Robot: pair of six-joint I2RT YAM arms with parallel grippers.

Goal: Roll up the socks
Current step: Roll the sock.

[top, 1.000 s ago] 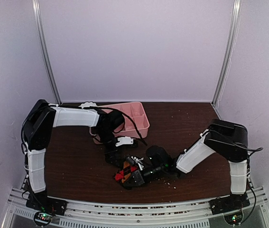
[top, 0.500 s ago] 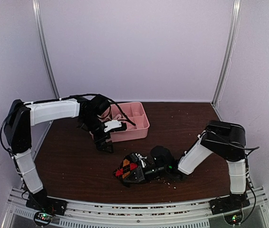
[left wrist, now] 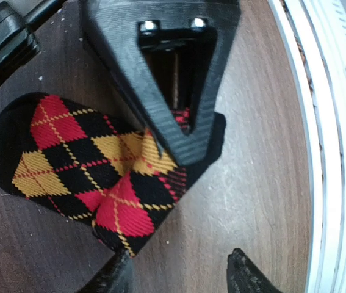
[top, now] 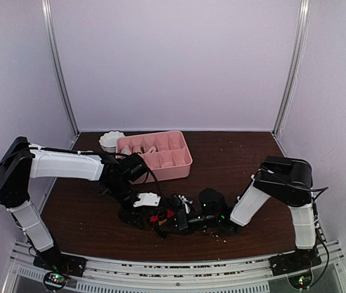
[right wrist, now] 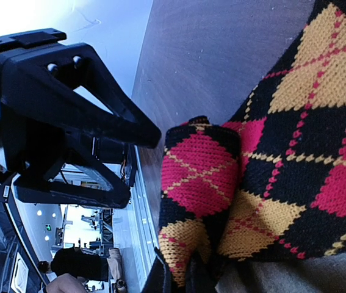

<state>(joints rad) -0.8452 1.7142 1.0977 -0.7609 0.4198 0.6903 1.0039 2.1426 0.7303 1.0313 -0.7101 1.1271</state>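
Where the right gripper (left wrist: pixel 188 151) pinches the argyle sock (left wrist: pixel 81 159) between closed fingers, the left gripper (left wrist: pixel 182 278) hangs spread at the sock's left edge. The sock lies mid-table beside the near rail (left wrist: pixel 328 152), with bare table (top: pixel 87 210) left and right.

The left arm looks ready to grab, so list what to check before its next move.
1. Right gripper shut on sock: ok.
2. Left gripper jaws apart: ok.
3. Sock between the left jaws: not ok, it lies just beyond the fingertips.
4. Sock resting on table: ok.
5. Sock rolled: not ok, only loosely folded.
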